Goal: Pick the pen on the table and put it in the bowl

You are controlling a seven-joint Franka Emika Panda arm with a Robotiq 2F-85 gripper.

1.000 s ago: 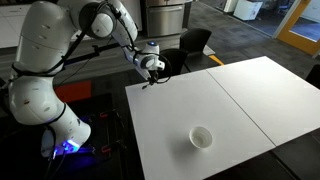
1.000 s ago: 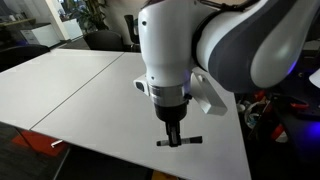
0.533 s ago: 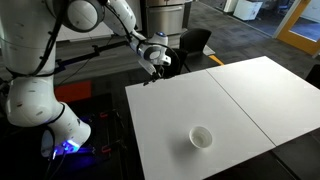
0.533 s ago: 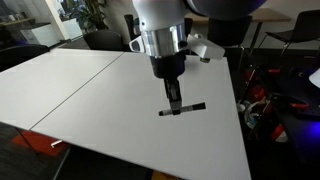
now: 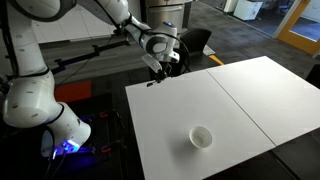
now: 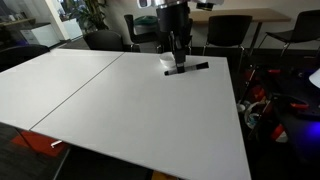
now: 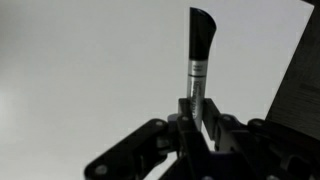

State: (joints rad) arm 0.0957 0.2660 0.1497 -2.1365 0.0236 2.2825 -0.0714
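My gripper (image 7: 196,112) is shut on the black pen (image 7: 197,55), which sticks out beyond the fingertips in the wrist view. In both exterior views the gripper (image 5: 163,68) (image 6: 179,62) holds the pen (image 6: 188,69) crosswise, clear above the white table (image 5: 230,100) near its far corner. The small white bowl (image 5: 201,137) sits on the table near the front edge, well away from the gripper. The bowl is in sight in the exterior view (image 6: 120,110) that shows the table from the other side, but not in the wrist view.
A dark seam (image 5: 240,105) splits the tabletop in two. Dark office chairs (image 5: 195,45) (image 6: 225,32) stand beyond the table's far edge. The robot base (image 5: 40,110) stands off the table's corner. A dark edge (image 7: 300,90) borders the wrist view.
The gripper has risen from just above the tabletop and moved away from the far edge with the pen held in it. The bowl has not moved.
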